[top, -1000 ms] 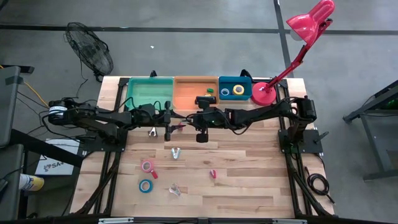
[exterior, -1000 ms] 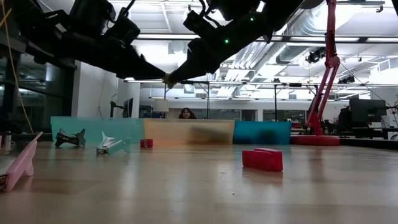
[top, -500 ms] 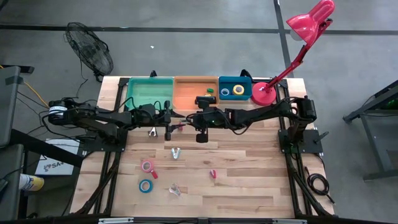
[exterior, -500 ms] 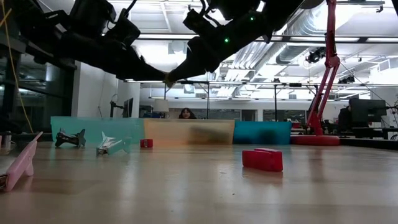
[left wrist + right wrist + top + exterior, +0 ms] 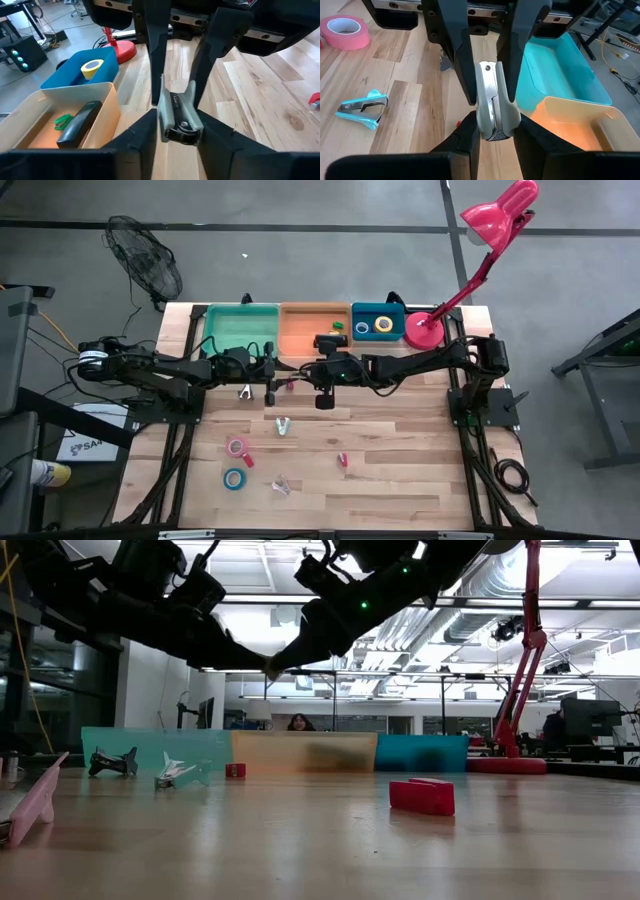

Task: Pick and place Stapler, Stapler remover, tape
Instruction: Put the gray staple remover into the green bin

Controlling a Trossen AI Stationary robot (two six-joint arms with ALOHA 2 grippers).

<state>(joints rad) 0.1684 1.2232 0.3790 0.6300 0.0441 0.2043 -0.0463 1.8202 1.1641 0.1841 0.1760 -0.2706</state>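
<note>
Pale planked wooden table (image 5: 400, 440), smooth plastic bins (image 5: 240, 328), shiny metal staple remover (image 5: 494, 102).

**Open-plan robotics lab**

A wooden workbench (image 5: 400, 450) stands on bare grey concrete floor (image 5: 330, 260) beside a floor fan (image 5: 146, 258). Beyond the table, ceiling ducts (image 5: 500, 585), strip lights (image 5: 290, 598), desk monitors (image 5: 590, 720) and a seated person (image 5: 297, 723) fill the far room.

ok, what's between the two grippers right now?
A grey staple remover. The left gripper and right gripper each pinch it from opposite ends. Both wrist views show this; the high view only shows the tips meeting.
</note>
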